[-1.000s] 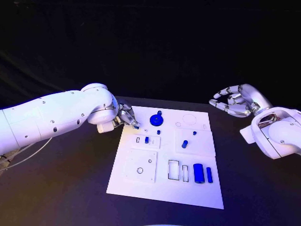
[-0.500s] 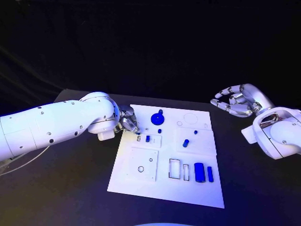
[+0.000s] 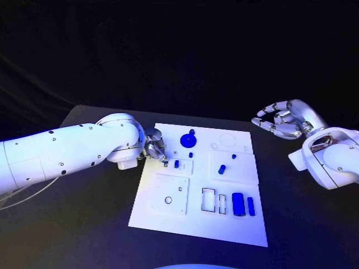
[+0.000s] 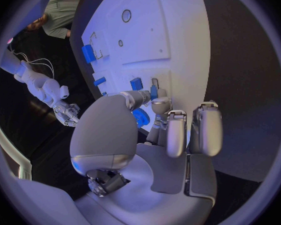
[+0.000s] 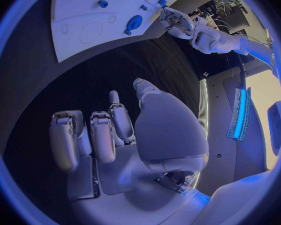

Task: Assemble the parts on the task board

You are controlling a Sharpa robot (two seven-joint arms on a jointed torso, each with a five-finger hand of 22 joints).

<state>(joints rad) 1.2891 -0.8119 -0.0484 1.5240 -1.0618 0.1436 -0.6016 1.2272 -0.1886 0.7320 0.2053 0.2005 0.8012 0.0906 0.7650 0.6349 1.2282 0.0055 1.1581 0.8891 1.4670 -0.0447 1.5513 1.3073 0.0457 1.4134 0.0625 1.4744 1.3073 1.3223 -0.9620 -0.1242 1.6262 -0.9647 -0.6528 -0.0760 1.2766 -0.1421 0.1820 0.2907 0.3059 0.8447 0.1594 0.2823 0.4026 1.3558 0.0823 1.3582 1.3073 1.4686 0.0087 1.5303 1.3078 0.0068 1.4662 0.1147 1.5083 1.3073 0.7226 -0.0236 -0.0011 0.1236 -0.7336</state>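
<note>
At the left we see the left hand (image 3: 155, 149) over the far-left corner region of the task board (image 3: 197, 224), its fingers curled down near the board's left edge; in the left wrist view its fingertips (image 4: 155, 91) close around a small blue part (image 4: 153, 91) right at a slot, so we take it as pinching that piece. Moving rightward across the white board in the head view, we count one small blue peg (image 3: 176, 164) standing in the raised panel just beside that hand, one large round blue part (image 3: 188, 140) toward the far edge with one tiny blue piece (image 3: 190, 154) just below it, then one blue peg (image 3: 221, 170) on the middle-right panel and one tiny blue dot (image 3: 232, 157) above it. Nearer the robot lie two upright blue blocks side by side, a wide one (image 3: 237, 204) and a slim one (image 3: 250, 206), next to two empty rectangular slots. At the far right the right hand (image 3: 281, 120) hangs above the black table (image 3: 309, 224), well apart from the board, its fingers loosely curled and holding nothing.
</note>
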